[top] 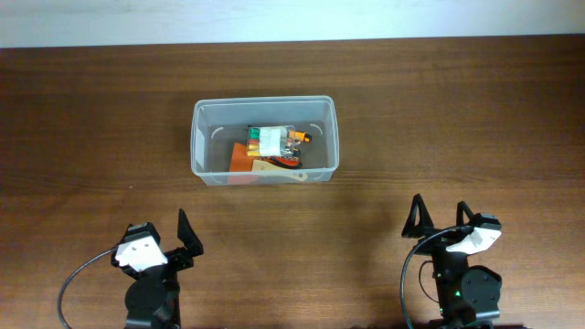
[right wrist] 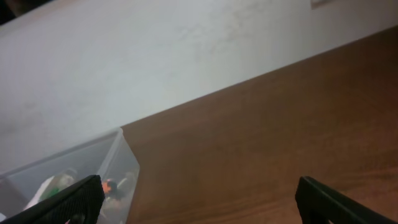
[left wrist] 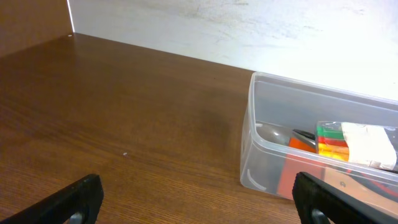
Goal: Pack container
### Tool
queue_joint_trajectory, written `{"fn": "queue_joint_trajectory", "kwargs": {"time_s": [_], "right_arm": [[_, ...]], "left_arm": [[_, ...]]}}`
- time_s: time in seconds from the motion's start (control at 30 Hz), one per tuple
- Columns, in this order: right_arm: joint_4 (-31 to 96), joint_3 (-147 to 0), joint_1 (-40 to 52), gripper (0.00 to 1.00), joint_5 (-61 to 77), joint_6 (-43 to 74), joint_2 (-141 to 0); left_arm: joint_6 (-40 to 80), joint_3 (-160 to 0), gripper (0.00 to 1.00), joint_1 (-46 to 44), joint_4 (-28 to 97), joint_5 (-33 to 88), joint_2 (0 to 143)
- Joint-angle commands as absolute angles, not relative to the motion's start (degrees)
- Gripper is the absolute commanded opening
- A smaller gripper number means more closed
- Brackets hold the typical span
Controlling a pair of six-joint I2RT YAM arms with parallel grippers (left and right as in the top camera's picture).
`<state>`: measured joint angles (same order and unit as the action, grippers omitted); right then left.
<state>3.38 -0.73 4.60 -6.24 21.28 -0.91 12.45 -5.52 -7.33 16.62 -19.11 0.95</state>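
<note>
The clear plastic container (top: 206, 137) stands on the brown table at the middle back. Inside lie a small white box of coloured bits (top: 269, 139), an orange tool (top: 241, 160) and a beige piece (top: 279, 170). The container also shows in the left wrist view (left wrist: 264, 149) and in the right wrist view (right wrist: 121, 158). My left gripper (top: 186, 236) is open and empty near the front left, well short of the container. My right gripper (top: 441, 219) is open and empty near the front right. Both sets of fingers show spread wide in the left wrist view (left wrist: 199, 199) and the right wrist view (right wrist: 199, 199).
A pale wall (top: 292, 18) runs along the table's far edge. Black cables (top: 73, 283) loop beside each arm base at the front edge.
</note>
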Motion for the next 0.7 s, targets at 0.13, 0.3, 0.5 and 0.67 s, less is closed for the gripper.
{"fn": "queue_joint_trajectory", "kwargs": {"time_s": [0.13,0.3,0.5,0.67], "right_arm": [[3.86,-0.32,4.8,0.99,-6.07,16.73,-0.21],[3.9,-0.32,4.8,0.99,-6.07,16.78,-0.21],[3.88,-0.32,4.8,0.99,-6.07,16.75,-0.21],[3.88,-0.32,4.8,0.99,-6.07,16.75,-0.21]], "left_arm": [[11.94,-5.32,0.99,-7.51,16.71,-19.31,0.69],[11.94,-5.32,0.99,-7.51,16.71,-19.31,0.69],[11.94,-5.32,0.99,-7.51,16.71,-19.31,0.69],[11.94,-5.32,0.99,-7.51,16.71,-19.31,0.69]]}}
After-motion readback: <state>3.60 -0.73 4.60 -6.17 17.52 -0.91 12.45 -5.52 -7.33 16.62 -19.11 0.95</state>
